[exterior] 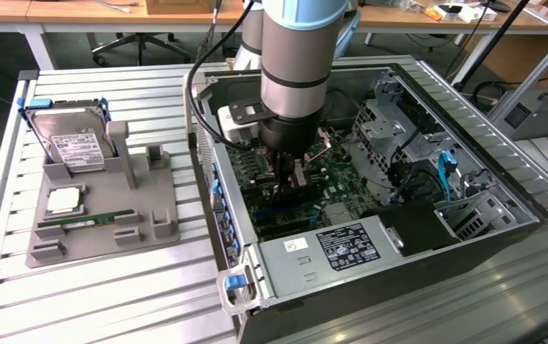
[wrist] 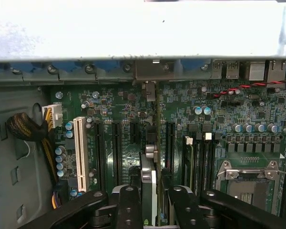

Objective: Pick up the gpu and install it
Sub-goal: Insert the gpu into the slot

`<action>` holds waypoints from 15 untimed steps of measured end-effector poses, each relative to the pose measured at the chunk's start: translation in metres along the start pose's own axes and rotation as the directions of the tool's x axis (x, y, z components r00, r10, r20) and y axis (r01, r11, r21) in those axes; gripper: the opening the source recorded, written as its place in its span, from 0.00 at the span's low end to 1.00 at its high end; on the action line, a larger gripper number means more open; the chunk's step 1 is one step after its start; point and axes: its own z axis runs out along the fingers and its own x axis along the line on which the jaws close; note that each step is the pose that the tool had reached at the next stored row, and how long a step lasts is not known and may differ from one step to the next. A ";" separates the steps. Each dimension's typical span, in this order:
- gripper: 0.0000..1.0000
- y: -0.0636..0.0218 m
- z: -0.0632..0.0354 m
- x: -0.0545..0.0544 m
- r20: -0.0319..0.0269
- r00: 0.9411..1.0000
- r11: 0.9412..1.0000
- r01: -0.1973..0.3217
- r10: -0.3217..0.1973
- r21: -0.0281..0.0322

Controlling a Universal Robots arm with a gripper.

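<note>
While lowered inside the PC case (exterior: 465, 179), claw (wrist: 150, 200) grips gpu (wrist: 148, 183) edge-on, keeping it upright over motherboard (wrist: 219, 119) slots for seating.

A robotics lab or workshop: a slatted aluminium tabletop (exterior: 111, 86) carries an open black desktop computer case (exterior: 465, 154); wooden desks (exterior: 82, 16), a wheeled office chair (exterior: 140, 43) behind.

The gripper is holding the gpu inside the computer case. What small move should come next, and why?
Probably a slow push straight down. The gripper is shut on the gpu, which stands edge-on over the motherboard slots, its bracket end toward the rear wall.
</note>
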 end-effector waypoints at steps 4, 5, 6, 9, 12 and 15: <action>0.27 0.0000 0.0001 0.000 0.000 1.000 1.000 0.004 -0.004 0.000; 0.27 0.0000 0.0001 0.000 0.000 1.000 1.000 0.004 -0.004 0.000; 0.27 0.0000 0.0001 0.000 0.001 1.000 1.000 0.004 -0.004 0.000; 0.27 0.0000 0.0002 0.000 0.001 1.000 1.000 0.005 -0.005 0.000; 0.27 0.0000 0.0011 0.000 0.001 1.000 1.000 0.005 -0.005 0.000; 0.27 0.0001 0.0018 0.000 0.000 1.000 1.000 0.004 -0.004 0.000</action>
